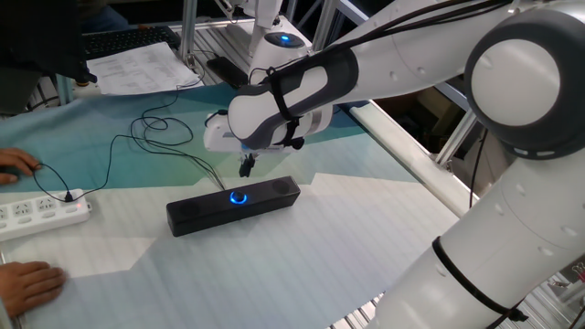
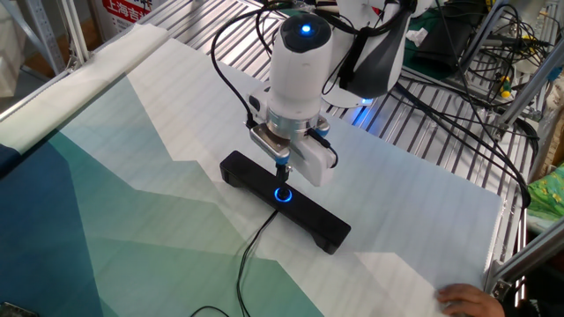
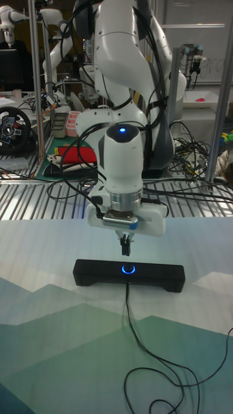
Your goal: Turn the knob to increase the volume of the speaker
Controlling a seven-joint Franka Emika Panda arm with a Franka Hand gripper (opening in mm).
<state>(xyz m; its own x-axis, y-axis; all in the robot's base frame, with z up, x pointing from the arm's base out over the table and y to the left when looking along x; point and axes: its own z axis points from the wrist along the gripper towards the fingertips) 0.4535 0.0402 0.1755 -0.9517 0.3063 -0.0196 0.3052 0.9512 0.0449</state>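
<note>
The speaker (image 1: 206, 212) (image 2: 317, 224) (image 3: 155, 274) is a long black bar lying on the teal and white cloth. Its knob (image 1: 239, 197) (image 2: 283, 195) (image 3: 128, 269) glows blue on the top face, near the middle of the bar. My gripper (image 1: 246, 168) (image 2: 282, 170) (image 3: 125, 244) points straight down and hangs just above the knob without touching it. Its fingers stand close together and hold nothing. A thin black cable (image 3: 131, 323) runs from the speaker across the cloth.
A white power strip (image 1: 41, 212) lies at the left, with a person's hands (image 1: 27, 283) (image 1: 14, 164) close by. One of these hands rests at the cloth's edge. Papers (image 1: 137, 66) and metal frame bars (image 2: 414, 132) border the cloth.
</note>
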